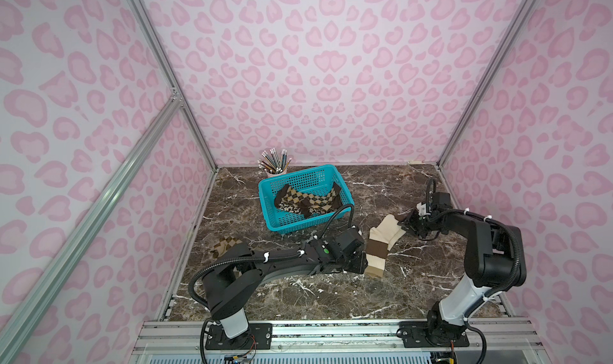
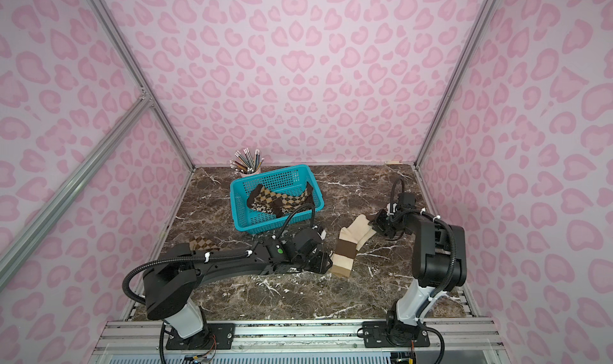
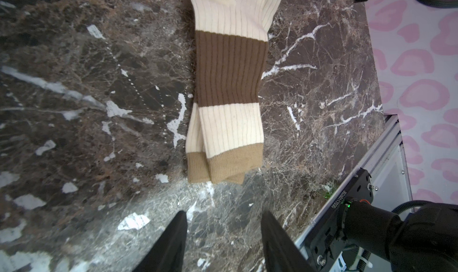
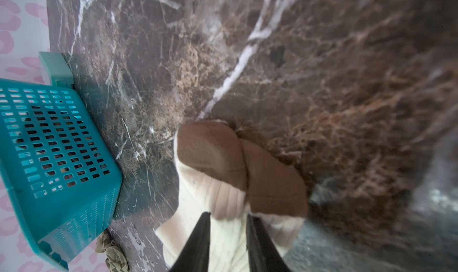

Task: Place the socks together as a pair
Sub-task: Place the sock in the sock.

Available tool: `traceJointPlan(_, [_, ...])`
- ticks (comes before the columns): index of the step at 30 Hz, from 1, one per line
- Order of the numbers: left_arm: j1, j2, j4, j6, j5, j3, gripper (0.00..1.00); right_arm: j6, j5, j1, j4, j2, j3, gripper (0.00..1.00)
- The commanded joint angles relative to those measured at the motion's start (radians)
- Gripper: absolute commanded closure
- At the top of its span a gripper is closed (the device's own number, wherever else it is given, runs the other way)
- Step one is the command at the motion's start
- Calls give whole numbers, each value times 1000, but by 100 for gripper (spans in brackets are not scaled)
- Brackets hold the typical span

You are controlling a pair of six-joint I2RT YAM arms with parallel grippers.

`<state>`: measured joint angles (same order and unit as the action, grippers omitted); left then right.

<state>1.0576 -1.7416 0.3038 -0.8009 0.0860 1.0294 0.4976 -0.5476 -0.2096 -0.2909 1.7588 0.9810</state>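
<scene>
While the pair was seemingly being squared up, the left gripper [image 3: 224, 216] was held open and empty just short of the tan cuffs, toward the front edge of the desk [image 1: 331, 299], likely so those cuffs could be nudged level. One atop the other, the cream ribbed socks [image 3: 229, 67] were laid right of centre, brown bands matched, cuffs staggered. At the toe end, the right gripper [image 4: 228, 215] was set over the cream knit, jaws close-set around it; whether a pinch was made could not be told. A check sock [image 1: 225, 244] was seen by the left edge. Farther back, argyle socks [image 1: 308, 199] were kept in the teal basket [image 1: 282, 224], a pencil cup [image 1: 277, 172] behind it.
</scene>
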Motion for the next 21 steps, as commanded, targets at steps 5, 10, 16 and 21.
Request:
traceJointPlan(5, [-1,-3,-26,13,-5,6,48,25,-34,2,59,-2,-7,84])
traceJointPlan(10, [-1,-9,-27,16,0,9,49,20,-34,5,55,15,-1,82])
traceJointPlan(16, [-1,-15,-28,20,5,9,49,28,-36,9,72,27,3,84])
traceJointPlan(21, [-1,-15,-25,19,6,9,49,32,-34,11,81,26,-1,98])
